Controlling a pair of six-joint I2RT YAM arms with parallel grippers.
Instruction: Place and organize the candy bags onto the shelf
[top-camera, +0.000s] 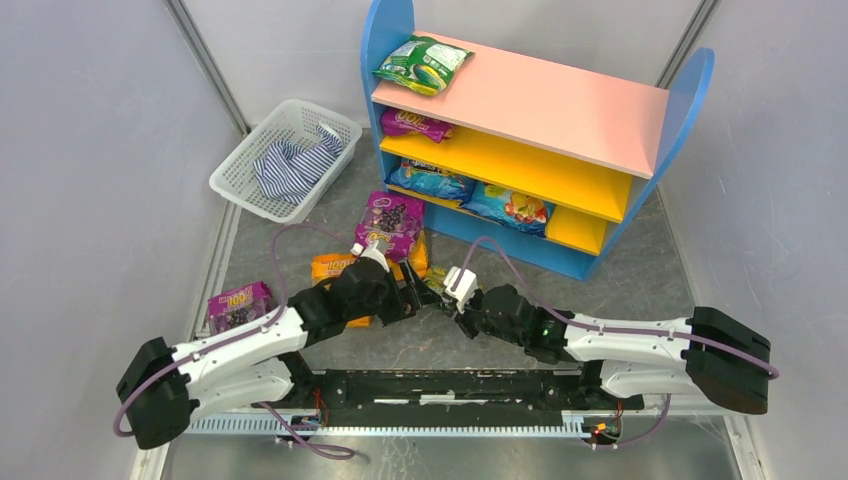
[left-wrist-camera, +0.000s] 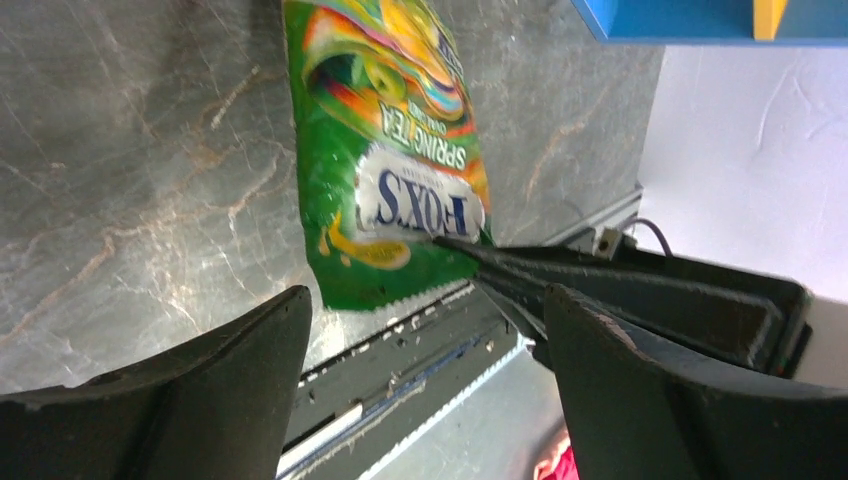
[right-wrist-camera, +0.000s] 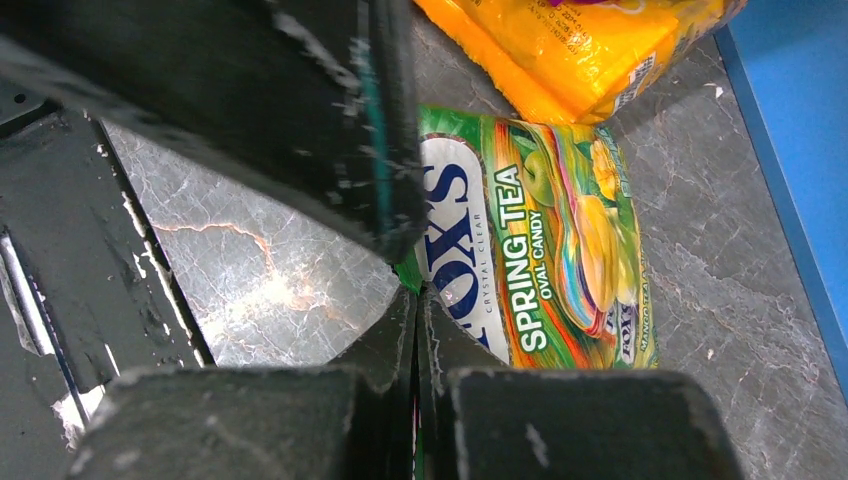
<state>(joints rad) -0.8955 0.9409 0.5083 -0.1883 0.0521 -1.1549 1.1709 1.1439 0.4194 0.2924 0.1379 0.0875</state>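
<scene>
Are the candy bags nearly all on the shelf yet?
Done: the blue-sided three-tier shelf holds a green bag on top, a magenta bag in the middle, two blue bags on the base. In hand: the right gripper pinches the green FOX'S pouch; the left gripper is open. Left: two purple bags and two orange bags on the table.

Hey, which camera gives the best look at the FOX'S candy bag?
Left wrist: nearly the whole FOX'S bag shows, its corner pinched by the right gripper. In the right wrist view, its own fingers cover part; top external shows barely a sliver.
</scene>
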